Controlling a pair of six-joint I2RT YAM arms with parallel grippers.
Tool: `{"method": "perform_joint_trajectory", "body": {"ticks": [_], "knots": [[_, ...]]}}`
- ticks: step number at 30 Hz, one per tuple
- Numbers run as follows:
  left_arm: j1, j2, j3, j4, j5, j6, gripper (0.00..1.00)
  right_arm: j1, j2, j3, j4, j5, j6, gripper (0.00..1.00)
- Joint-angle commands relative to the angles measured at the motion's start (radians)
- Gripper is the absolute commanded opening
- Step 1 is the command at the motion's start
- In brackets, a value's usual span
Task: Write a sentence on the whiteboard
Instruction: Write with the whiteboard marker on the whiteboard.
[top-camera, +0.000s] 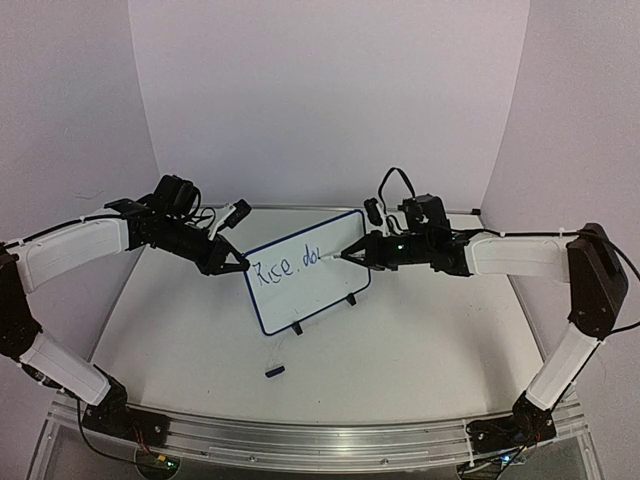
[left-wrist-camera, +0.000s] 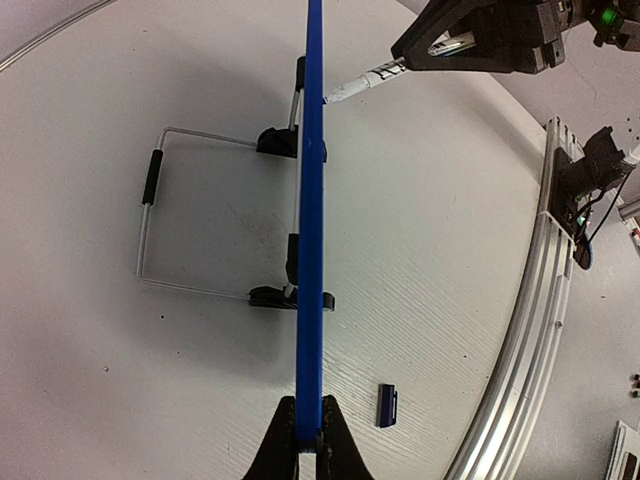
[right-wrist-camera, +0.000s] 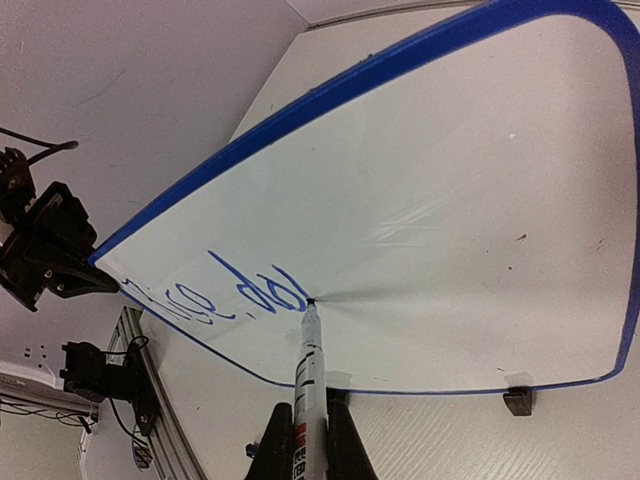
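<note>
Right wrist view, nearest first: my right tool (right-wrist-camera: 307, 435) is closed around the marker (right-wrist-camera: 309, 375), a slim white barrel with printed bands. It lies lengthwise between the jaws so that its dark tip meets the whiteboard (right-wrist-camera: 470, 190) head-on. The tip touches the glossy white face right at the end of the sentence (right-wrist-camera: 235, 295), blue strokes that read from above as roughly "Rice, do"; I judge it unfinished. The board is thin and stiff, with a blue frame and rounded corners. It stands slightly leaned on black clip feet (right-wrist-camera: 517, 401) on the matte, faintly grained table (right-wrist-camera: 560, 440). At its far edge my left tool (right-wrist-camera: 95, 280) is clamped shut on the frame, I take it to brace the light board against the pen's push. The left wrist view shows a wire stand (left-wrist-camera: 150, 178) behind the board and a small dark-blue cap-like piece (left-wrist-camera: 388, 405) lying apart.
</note>
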Motion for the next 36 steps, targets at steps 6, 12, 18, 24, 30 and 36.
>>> {"method": "perform_joint_trajectory", "body": {"ticks": [6,12,18,24,30,36], "knots": [[-0.011,0.015,0.013,-0.027,0.004,0.009,0.00,-0.005,-0.019,0.016,0.012,0.021,0.010,0.00],[-0.011,0.018,0.013,-0.027,0.006,0.009,0.00,-0.006,-0.038,0.040,0.013,0.027,0.007,0.00],[-0.011,0.018,0.013,-0.028,0.008,0.008,0.00,-0.006,-0.054,0.044,0.019,0.041,0.010,0.00],[-0.011,0.018,0.013,-0.028,0.009,0.007,0.00,-0.006,-0.079,0.043,0.024,0.050,0.010,0.00],[-0.011,0.019,0.014,-0.027,0.009,0.008,0.00,-0.005,-0.071,0.042,0.026,0.054,0.010,0.00],[-0.011,0.018,0.014,-0.027,0.008,0.007,0.00,-0.005,-0.060,0.037,0.027,0.065,0.010,0.00]]}}
